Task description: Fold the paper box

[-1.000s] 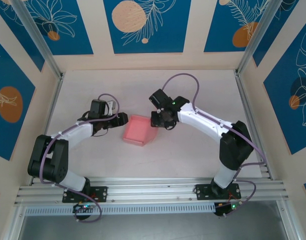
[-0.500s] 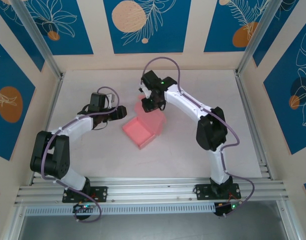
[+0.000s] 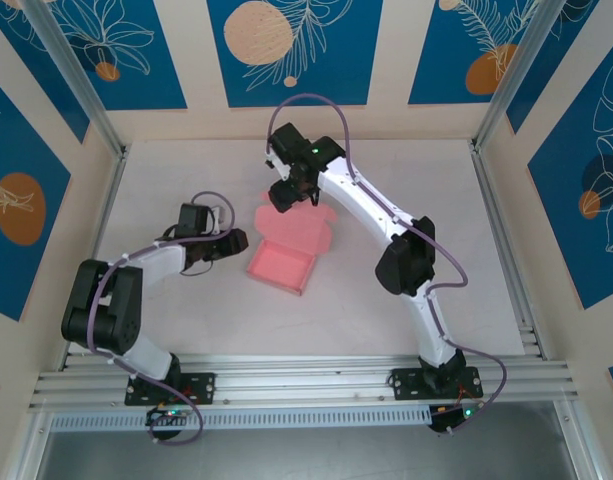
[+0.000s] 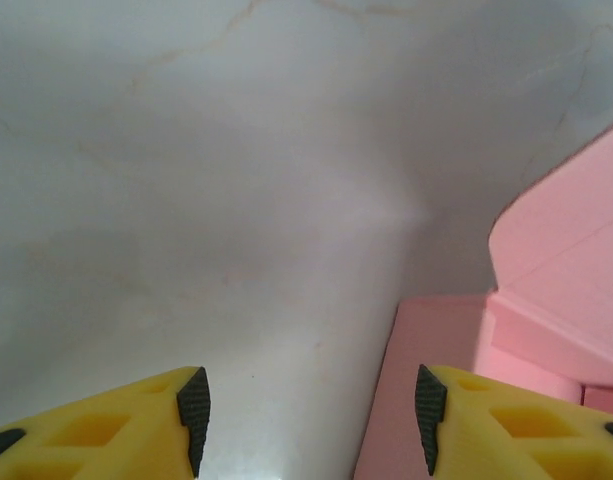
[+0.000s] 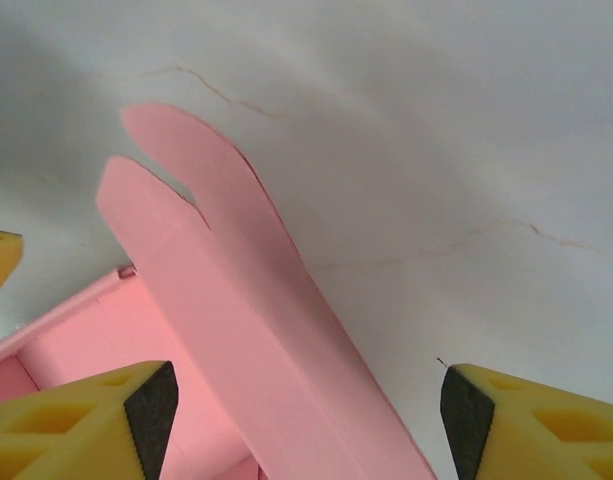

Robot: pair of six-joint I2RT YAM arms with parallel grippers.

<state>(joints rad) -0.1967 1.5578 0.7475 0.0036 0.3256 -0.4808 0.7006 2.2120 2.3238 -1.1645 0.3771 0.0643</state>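
The paper box [image 3: 283,264] is a pink card tray lying mid-table, its lid flap [image 3: 298,228] thrown back toward the far side. My left gripper [image 3: 238,242] sits low just left of the tray. Its jaws stand open, and the tray's left edge [image 4: 456,345] lies just inside the right fingertip [image 4: 429,405], unpinched. My right gripper [image 3: 284,198] hovers over the far end of the lid, jaws wide open. In the right wrist view the lid flap [image 5: 236,310] with its rounded tabs runs between the pads [image 5: 151,410] without being squeezed.
The white table [image 3: 406,180] is walled in by patterned panels, with metal posts at the back corners [image 3: 106,140]. An aluminium rail [image 3: 296,380] carrying both arm bases runs along the near edge. The right arm's elbow [image 3: 406,265] arches over the table's right half.
The right gripper lifted the lid up and back, swung toward the far left, then opened and let it go. The box now lies open. The left gripper's jaws narrowed slightly.
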